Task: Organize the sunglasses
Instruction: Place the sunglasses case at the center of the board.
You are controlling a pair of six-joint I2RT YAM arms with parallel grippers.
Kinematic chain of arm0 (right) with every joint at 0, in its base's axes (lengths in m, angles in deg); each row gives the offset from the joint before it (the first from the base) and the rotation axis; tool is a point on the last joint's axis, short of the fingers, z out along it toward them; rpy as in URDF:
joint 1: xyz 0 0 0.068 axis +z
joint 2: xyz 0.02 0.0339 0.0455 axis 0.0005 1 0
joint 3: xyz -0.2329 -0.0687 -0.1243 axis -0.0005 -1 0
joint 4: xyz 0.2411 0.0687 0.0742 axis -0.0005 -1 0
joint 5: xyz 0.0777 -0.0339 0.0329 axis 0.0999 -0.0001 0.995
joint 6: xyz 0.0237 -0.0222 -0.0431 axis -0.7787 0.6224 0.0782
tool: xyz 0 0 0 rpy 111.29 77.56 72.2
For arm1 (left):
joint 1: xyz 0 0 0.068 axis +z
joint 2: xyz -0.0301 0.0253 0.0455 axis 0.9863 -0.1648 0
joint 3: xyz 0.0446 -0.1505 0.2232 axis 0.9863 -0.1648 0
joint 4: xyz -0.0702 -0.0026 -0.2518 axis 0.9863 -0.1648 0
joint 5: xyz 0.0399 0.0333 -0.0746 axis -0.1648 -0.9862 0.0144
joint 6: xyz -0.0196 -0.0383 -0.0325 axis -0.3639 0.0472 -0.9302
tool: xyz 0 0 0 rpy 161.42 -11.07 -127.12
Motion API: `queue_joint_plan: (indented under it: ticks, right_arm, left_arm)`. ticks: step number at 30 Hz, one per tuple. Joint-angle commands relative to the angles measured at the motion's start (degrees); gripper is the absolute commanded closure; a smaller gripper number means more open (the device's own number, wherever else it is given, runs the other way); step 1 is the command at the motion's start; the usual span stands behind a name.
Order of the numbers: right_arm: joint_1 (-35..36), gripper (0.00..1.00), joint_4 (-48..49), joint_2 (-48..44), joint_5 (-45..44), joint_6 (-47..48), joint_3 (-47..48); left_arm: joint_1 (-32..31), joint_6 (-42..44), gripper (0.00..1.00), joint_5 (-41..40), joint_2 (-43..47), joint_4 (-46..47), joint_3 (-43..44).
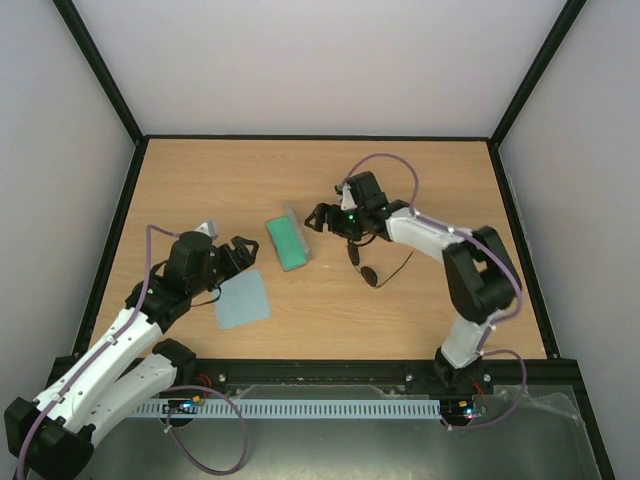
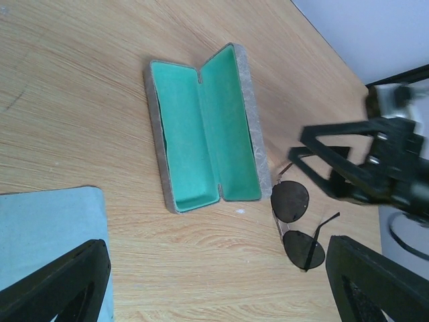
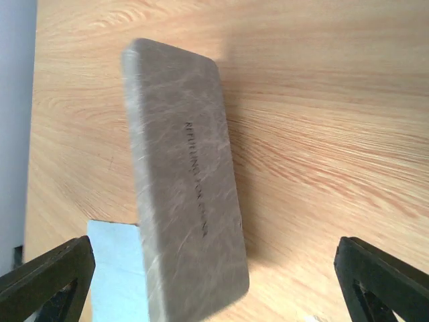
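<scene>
The sunglasses [image 1: 366, 272] lie flat on the wooden table, lenses down and temple arms spread, just right of the open grey case [image 1: 288, 242] with its green lining. In the left wrist view the sunglasses [image 2: 296, 223] lie beside the case [image 2: 204, 127]. My right gripper [image 1: 319, 219] is open and empty, hovering between case and sunglasses and facing the case's grey lid [image 3: 184, 194]. My left gripper [image 1: 243, 255] is open and empty, low over the light blue cloth [image 1: 241, 298], left of the case. Its fingers [image 2: 60, 285] frame bare wood.
The cloth shows at the lower left in the left wrist view [image 2: 47, 235] and behind the case in the right wrist view [image 3: 112, 268]. The right gripper shows in the left wrist view [image 2: 365, 164]. A black frame [image 1: 120, 230] borders the table, with white walls beyond it.
</scene>
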Motion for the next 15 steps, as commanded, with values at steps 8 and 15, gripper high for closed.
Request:
queue_joint_plan:
  ticks: [8,15]
  right_arm:
    - [19.20,0.65,-1.84,-17.87,-28.34,-4.76,-14.22]
    - [27.63,0.70,7.05,-8.95,-34.71,-10.72,-15.54]
  left_arm:
    - [1.14,2.67,0.01,-0.39,0.97,-1.91,0.58]
    - [3.85,4.97,0.00,-1.45,2.45,-6.96,3.25]
